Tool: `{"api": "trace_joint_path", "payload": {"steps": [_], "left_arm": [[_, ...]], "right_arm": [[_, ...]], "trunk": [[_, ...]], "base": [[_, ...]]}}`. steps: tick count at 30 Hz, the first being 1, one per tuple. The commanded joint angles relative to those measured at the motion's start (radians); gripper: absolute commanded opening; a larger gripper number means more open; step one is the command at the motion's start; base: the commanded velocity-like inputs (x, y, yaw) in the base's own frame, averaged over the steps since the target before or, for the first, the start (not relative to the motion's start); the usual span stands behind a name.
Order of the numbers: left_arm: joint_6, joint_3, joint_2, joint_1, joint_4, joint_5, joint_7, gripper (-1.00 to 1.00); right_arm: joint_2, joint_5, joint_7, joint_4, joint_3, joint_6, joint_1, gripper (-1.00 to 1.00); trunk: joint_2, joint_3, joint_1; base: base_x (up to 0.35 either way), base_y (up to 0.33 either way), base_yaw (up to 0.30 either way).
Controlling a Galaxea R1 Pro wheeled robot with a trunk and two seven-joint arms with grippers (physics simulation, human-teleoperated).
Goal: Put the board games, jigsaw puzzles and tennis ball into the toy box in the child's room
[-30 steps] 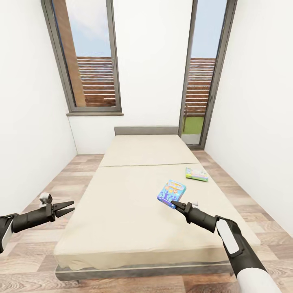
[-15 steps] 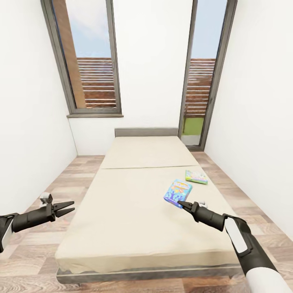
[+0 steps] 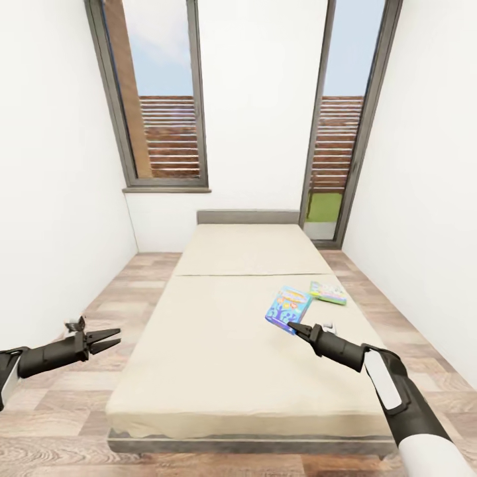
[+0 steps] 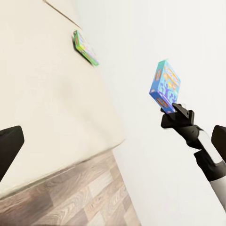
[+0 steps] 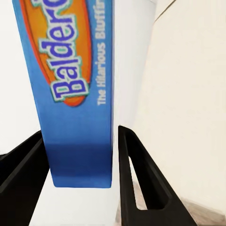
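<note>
The blue board game pinched in the right claw runs past the frame's edge, cutting its title to "Balder". Beyond that claw, the green board game on the bed is too small to read.

The bed runs lengthwise away from the robot down the middle of the narrow room, its headboard against the far wall between two tall windows. Plank floor lies along both sides of it. Toward the bed's right edge, a board game lies flat on the mattress. Nearer the robot and just left of that one, a second board game box is raised above the mattress, clamped at its near end between the right gripper fingers. The left gripper hangs over the floor, left of the bed, jaws spread apart.
</note>
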Motion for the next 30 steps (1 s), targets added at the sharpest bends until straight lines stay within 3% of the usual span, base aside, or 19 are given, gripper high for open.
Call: {"api": "trace_joint_path", "payload": {"steps": [1, 11, 18, 30], "left_arm": [[0.011, 0.001, -0.001, -0.001, 0.000, -0.001, -0.004, 1.00], [0.013, -0.002, -0.007, -0.001, 0.000, -0.002, -0.004, 1.00], [0.010, -0.059, -0.010, -0.001, 0.000, 0.000, 0.021, 1.00], [0.005, -0.069, -0.010, 0.003, 0.001, 0.002, 0.055, 1.00]], "right_arm": [[0.000, 0.004, 0.003, -0.008, -0.002, 0.004, 0.000, -1.00], [-0.003, 0.005, 0.000, -0.034, 0.001, 0.005, -0.001, -1.00], [-0.011, 0.006, 0.000, -0.035, 0.024, 0.006, -0.002, -1.00], [-0.009, 0.007, -0.003, -0.035, 0.028, 0.005, -0.001, -1.00]], "trunk": [[0.007, 0.002, -0.005], [0.077, 0.034, -0.043], [0.126, 0.055, -0.070], [0.210, 0.093, -0.116]], "base": [[-0.246, 0.000, 0.283], [-0.064, 0.000, 0.291], [-0.240, 0.000, 0.293], [-0.080, -0.057, 0.293]]}}
